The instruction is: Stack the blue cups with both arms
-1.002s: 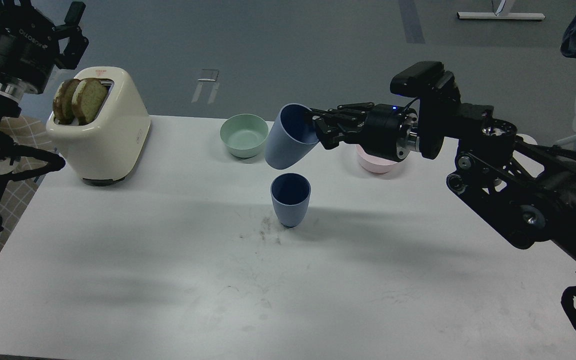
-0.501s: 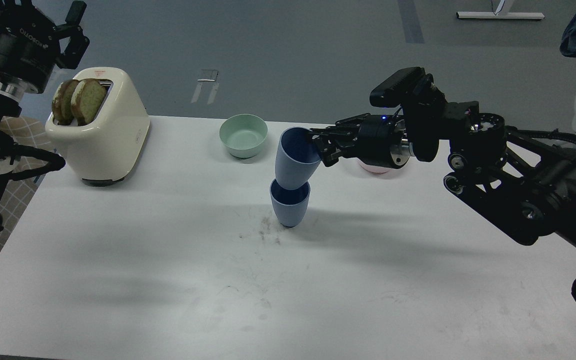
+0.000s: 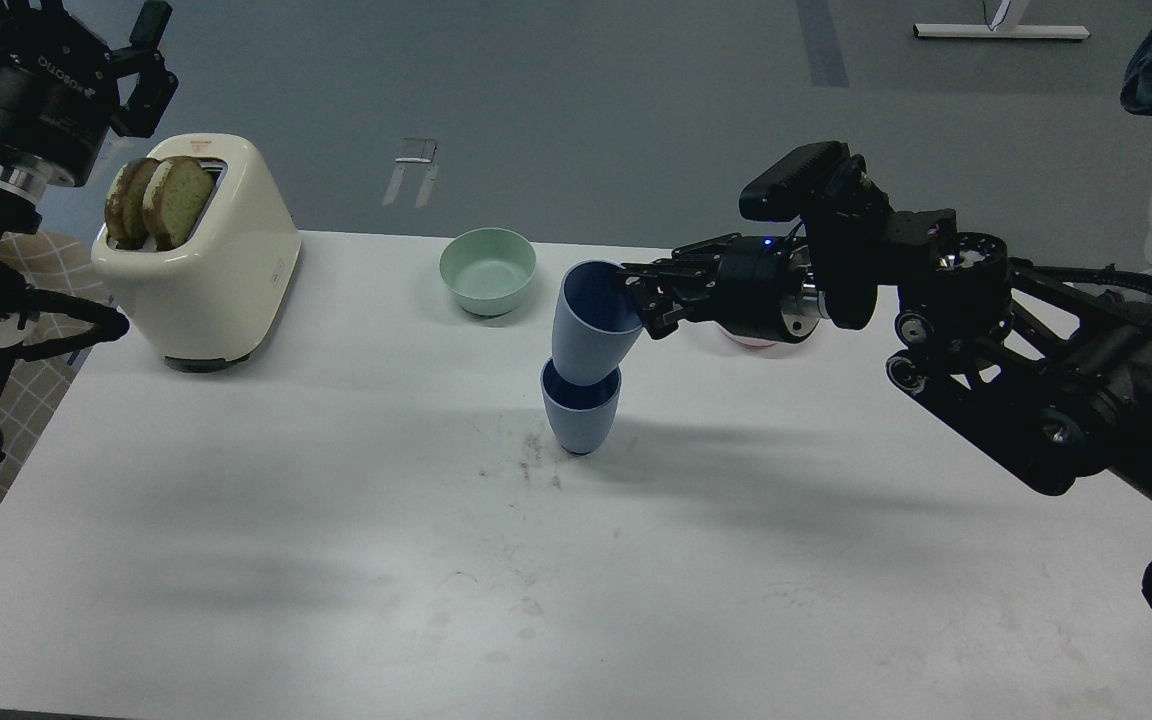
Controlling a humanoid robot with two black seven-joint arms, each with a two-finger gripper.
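One blue cup (image 3: 581, 415) stands upright on the white table (image 3: 336, 520), near its middle. The second blue cup (image 3: 586, 325) sits tilted, with its base inside the mouth of the standing cup. My right gripper (image 3: 636, 297) comes in from the right and is shut on the right rim of the upper cup, one finger inside and one outside. My left gripper (image 3: 154, 60) is raised at the far top left, above and to the left of the toaster, open and empty.
A cream toaster (image 3: 206, 270) with two toast slices stands at the back left. A mint-green bowl (image 3: 488, 268) sits behind the cups. A pink bowl (image 3: 756, 343) is mostly hidden behind my right gripper. Dark scuffs mark the table in front of the cups.
My right gripper has lowered the held cup from above the standing cup into its mouth, then stayed nearly still. The left arm has not moved.
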